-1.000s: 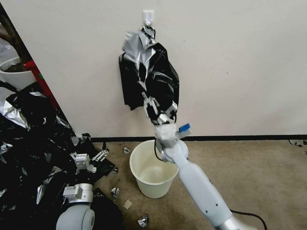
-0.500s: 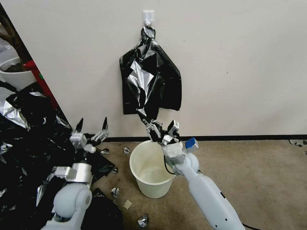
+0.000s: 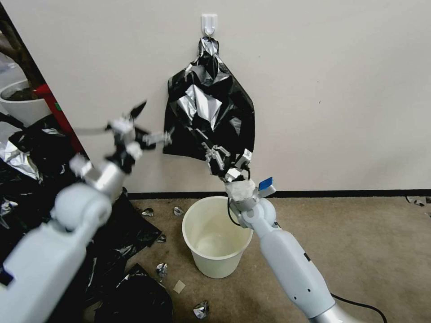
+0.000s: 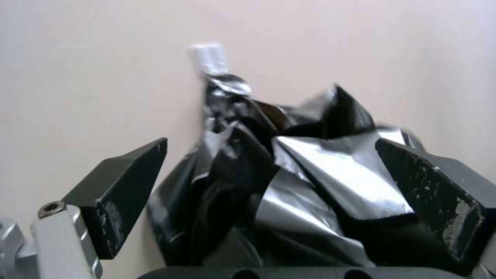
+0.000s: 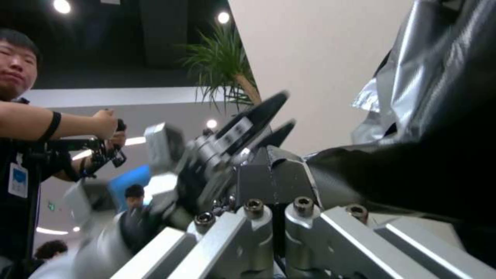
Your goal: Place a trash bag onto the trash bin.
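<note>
The bag (image 3: 211, 119) hangs from a wall hook (image 3: 208, 24) above the bin (image 3: 215, 237). The right gripper (image 3: 226, 159) grips its lower edge; the left gripper (image 3: 143, 128) gapes beside it.

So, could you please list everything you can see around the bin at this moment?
glossy black plastic trash bag: one, black with silvery glints, hanging from the hook
plastic wall hook: one, white, on the wall
round plastic trash bin: one, cream-white, on the carpet below the bag
heap of plastic sheets: one, black and silvery, floor at left
crumpled foil scraps: several, silvery, around the bin
planter: one, white, far left
left end effector: open, beside the bag
right end effector: gripping the bag's lower edge
</note>
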Tool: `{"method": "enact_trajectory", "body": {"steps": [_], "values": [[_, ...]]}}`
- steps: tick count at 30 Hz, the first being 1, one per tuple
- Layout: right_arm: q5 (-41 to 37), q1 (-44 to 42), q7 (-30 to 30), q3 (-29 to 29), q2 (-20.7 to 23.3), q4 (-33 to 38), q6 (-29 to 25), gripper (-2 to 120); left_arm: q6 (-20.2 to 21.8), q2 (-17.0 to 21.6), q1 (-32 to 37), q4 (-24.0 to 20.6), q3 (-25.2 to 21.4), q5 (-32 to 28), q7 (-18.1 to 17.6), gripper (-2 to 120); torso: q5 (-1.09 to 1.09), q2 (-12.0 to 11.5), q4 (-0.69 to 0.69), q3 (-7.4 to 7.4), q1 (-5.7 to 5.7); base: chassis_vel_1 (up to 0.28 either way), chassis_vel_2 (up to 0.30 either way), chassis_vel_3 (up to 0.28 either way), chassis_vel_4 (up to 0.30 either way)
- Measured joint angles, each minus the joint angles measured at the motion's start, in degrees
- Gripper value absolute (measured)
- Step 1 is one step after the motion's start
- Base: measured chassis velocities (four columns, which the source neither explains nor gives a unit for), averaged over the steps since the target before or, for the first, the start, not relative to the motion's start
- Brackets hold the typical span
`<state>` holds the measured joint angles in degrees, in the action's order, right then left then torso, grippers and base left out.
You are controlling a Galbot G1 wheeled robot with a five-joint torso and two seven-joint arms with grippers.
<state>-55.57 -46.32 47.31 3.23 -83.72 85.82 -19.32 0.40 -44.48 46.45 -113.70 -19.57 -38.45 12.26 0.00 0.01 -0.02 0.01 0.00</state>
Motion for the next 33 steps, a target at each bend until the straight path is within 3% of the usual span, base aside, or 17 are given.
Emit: {"method": "enact_trajectory", "body": {"steps": [2, 4, 8, 13, 19, 33], "values": [[0.2, -0.1, 0.0, 0.0, -0.2, -0.1, 0.0, 0, 1.0, 1.3, -2.3, 0.9, 1.2, 0.7, 1.7, 100, 0.00, 0.0, 0.01, 0.00, 0.00, 0.000, 0.000, 0.000, 0.000], [0.9, -0.5, 0.2, 0.0, -0.7, -0.3, -0.2, 0, 3.9, 3.9, -8.1, 4.0, 5.1, 2.4, 6.8, 100, 0.00, 0.0, 0.02, 0.00, 0.00, 0.000, 0.000, 0.000, 0.000], [1.6, -0.7, 0.3, 0.2, -0.8, -0.3, -0.3, 0, 5.9, 4.2, -11.9, 6.9, 8.2, 4.1, 10.1, 100, 0.00, 0.0, 0.02, 0.00, 0.01, 0.000, 0.000, 0.000, 0.000], [2.9, -0.9, 0.6, 0.6, -0.8, 0.1, -0.4, 0, 7.7, 2.1, -14.8, 9.4, 12.0, 5.4, 11.3, 100, 0.00, 0.0, 0.02, 0.00, 0.01, 0.000, 0.000, 0.000, 0.000], [3.3, -1.2, 0.7, 1.0, -1.0, 0.2, -0.4, 0, 8.2, 1.1, -15.6, 10.5, 12.6, 6.7, 11.9, 96, 0.00, 0.0, 0.02, 0.00, 0.01, 0.000, 0.000, 0.000, 0.000], [3.6, -1.5, 0.2, 1.3, -1.0, 0.4, -0.8, 0, 8.7, 0.0, -14.7, 10.7, 11.7, 7.2, 11.9, 46, 0.00, 0.0, 0.02, 0.00, 0.00, 0.000, 0.000, 0.000, 0.000]]}}
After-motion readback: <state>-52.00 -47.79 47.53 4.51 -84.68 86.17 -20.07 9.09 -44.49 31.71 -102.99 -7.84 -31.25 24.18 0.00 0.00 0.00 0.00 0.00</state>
